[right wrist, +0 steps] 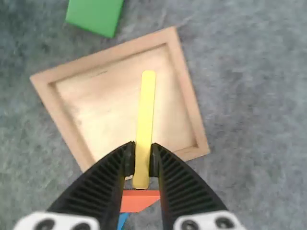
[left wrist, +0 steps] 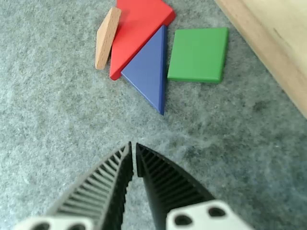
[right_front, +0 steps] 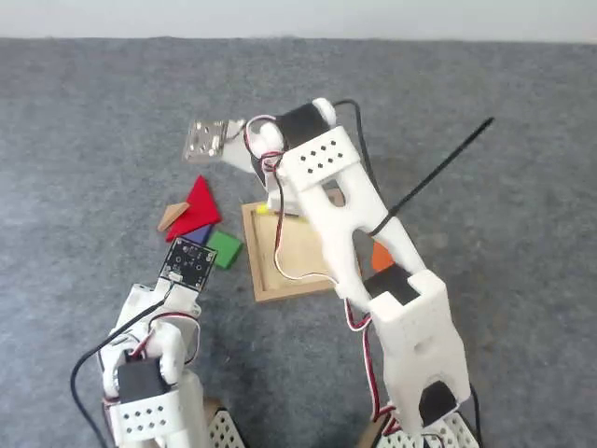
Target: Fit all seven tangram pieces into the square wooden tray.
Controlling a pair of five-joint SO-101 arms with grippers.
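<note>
Right gripper [right wrist: 141, 146] clamps the yellow piece [right wrist: 147, 103] edge-up over the tray [right wrist: 188, 96]; left gripper [left wrist: 134, 146] fingers together.

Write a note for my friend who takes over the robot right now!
Left gripper: shut, empty, over the grey carpet near the blue triangle piece.
Right gripper: shut on the thin yellow piece, held on edge over the square wooden tray.
Outside the tray: red triangle piece, blue triangle, green square piece, tan wooden piece, orange piece.
Done: nothing lies flat in the tray yet.
Left: every piece in view.
</note>
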